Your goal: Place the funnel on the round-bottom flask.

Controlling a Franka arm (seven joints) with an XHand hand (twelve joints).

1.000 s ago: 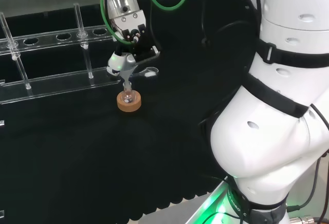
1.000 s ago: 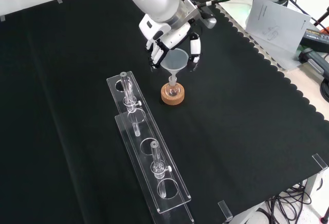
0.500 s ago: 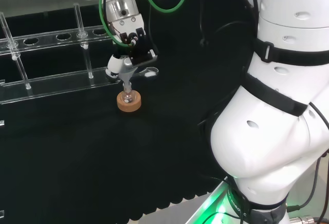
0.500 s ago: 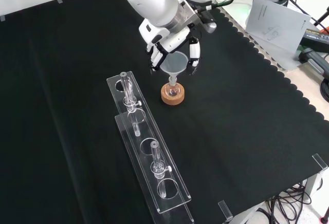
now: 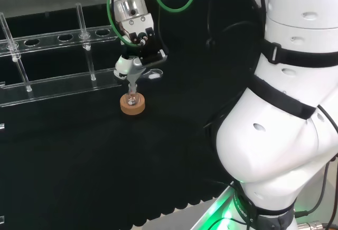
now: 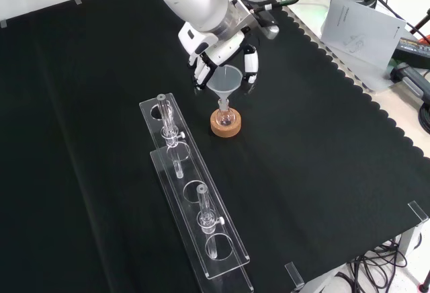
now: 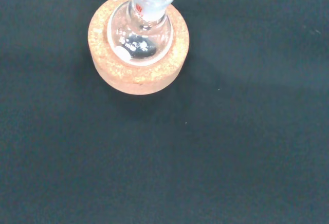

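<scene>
funnel (image 6: 226, 81) stem sits in round-bottom flask (image 6: 225, 114) neck, on cork ring (image 6: 226, 124). hand (image 6: 218, 50) at funnel's 12 o'clock in front view, fingers (image 6: 250, 64) curled either side of cone; can't tell if touching.

In the wrist view, the flask (image 7: 140, 34) neck is cut off by the frame edge. In the head view, the hand (image 5: 138, 56) hides the funnel (image 5: 135, 72) rim's far side.
</scene>
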